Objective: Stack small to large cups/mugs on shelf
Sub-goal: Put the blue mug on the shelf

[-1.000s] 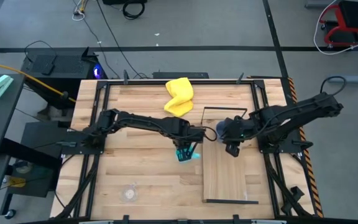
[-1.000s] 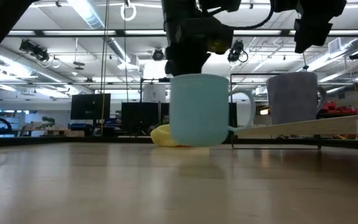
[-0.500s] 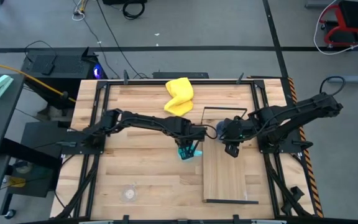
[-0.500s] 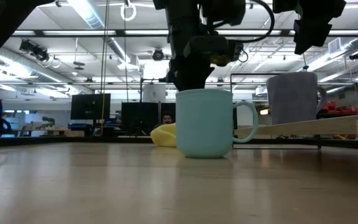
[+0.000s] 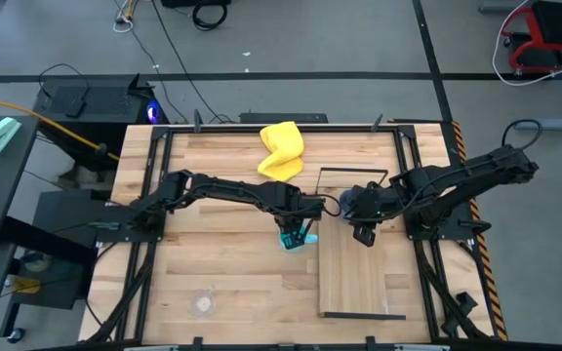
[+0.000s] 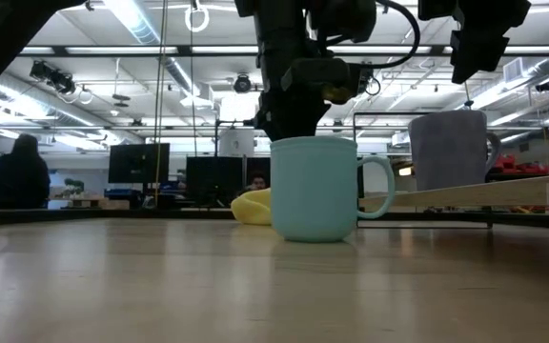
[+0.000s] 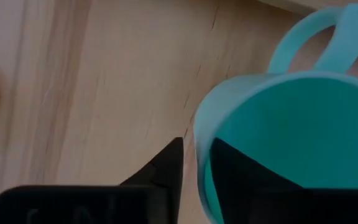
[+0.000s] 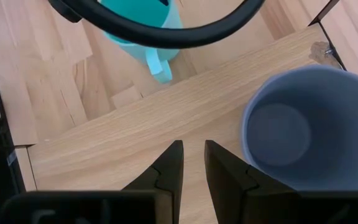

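The cyan mug [image 6: 315,189] stands with its base on the tabletop just left of the shelf [image 5: 361,278], handle toward the shelf. My left gripper [image 5: 296,234] is opening on its rim from above. The grey-blue mug [image 8: 294,130] stands upright on the shelf's far end, also seen in the low view [image 6: 451,151]. My right gripper [image 8: 193,163] hovers above the shelf board beside that mug, fingers almost together and empty. The clear cup [image 5: 201,304] stands on the table near the front left. My left gripper loosely straddles the cyan mug's rim wall [image 7: 199,146] on the side away from the handle, one finger inside [image 7: 235,168] and one outside [image 7: 166,169]. The fingers come from above, pointing down. The mug is upright with its base on the table.
A yellow cloth [image 5: 282,151] lies at the table's far side, left of the shelf's black frame [image 5: 351,171]. The shelf's near half [image 5: 359,292] is bare board. A person [image 6: 17,176] shows in the room behind.
My left gripper has come down and gone a little toward the shelf with the cyan mug. The mug, held just above the table a second ago, now rests on it, turned so its handle shows fully toward the shelf.
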